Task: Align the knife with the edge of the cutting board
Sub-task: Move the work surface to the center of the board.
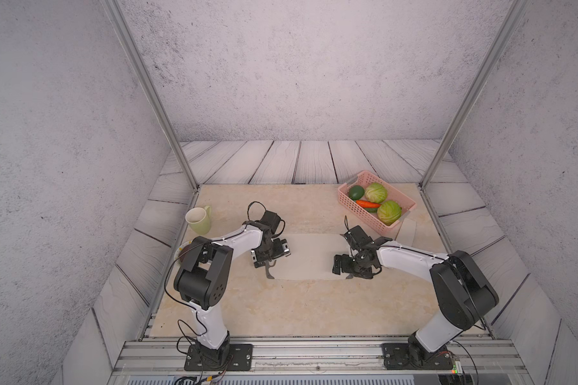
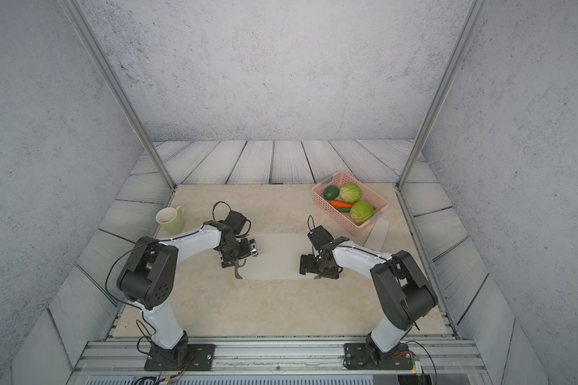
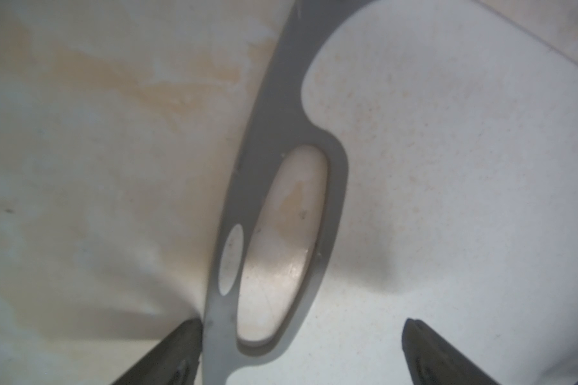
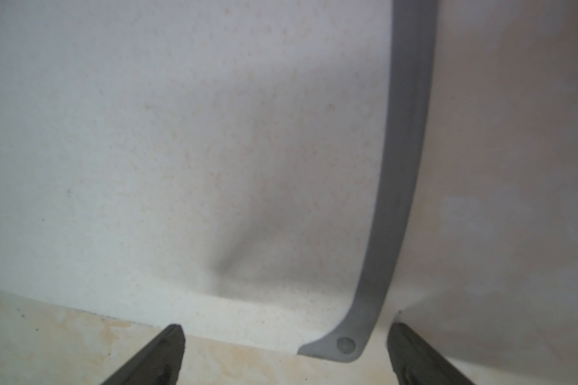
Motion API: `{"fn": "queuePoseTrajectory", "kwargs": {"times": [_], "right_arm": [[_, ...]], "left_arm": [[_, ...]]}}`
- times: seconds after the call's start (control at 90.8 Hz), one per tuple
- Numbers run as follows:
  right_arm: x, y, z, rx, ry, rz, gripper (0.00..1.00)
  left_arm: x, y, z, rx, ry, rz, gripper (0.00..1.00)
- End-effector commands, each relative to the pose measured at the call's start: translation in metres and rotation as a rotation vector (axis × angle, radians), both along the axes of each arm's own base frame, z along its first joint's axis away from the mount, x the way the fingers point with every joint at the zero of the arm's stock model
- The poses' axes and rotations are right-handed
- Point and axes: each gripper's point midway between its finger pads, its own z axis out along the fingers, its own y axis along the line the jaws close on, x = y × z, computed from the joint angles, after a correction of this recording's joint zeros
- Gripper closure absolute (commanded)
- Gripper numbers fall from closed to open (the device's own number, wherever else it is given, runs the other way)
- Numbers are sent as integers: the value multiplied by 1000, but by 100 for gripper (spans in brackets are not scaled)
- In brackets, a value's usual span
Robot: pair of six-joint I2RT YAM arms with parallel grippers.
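The off-white cutting board point(image 1: 311, 256) lies flat mid-table between my two arms. Its dark grey end trim point(image 3: 281, 116) with the oval handle slot point(image 3: 281, 250) fills the left wrist view. My left gripper point(image 3: 301, 333) hangs open just over that end, one finger on each side of the trim, holding nothing. My right gripper point(image 4: 286, 333) is open above the board's other end, by the grey trim point(image 4: 404, 166) and its near corner. The knife point(image 1: 407, 230), its pale blade flat on the table, lies right of the board beside the basket, partly behind the right arm.
A pink basket point(image 1: 347, 200) of vegetables stands at the back right, close to the knife. A green mug point(image 1: 199, 220) stands at the left edge. A plate point(image 1: 181, 250) shows partly behind the left arm. Metal frame posts rise at the table's back corners.
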Motion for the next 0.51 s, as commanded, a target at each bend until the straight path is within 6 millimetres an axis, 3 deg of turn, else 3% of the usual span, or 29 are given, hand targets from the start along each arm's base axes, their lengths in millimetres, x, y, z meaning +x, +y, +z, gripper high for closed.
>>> {"fn": "queuePoseTrajectory", "kwargs": {"times": [0.0,0.187,0.495], "right_arm": [[-5,-7,-2,-18,8,-15,1],[-5,-9,3,-26,-2,-14,1],[-6,-15,9,-44,-18,-17,1]], "left_arm": [[3,-8,-1,-10,-9,-29,2],[0,2,2,39,-11,-23,2],[7,15,31,82,-78,9,2]]}}
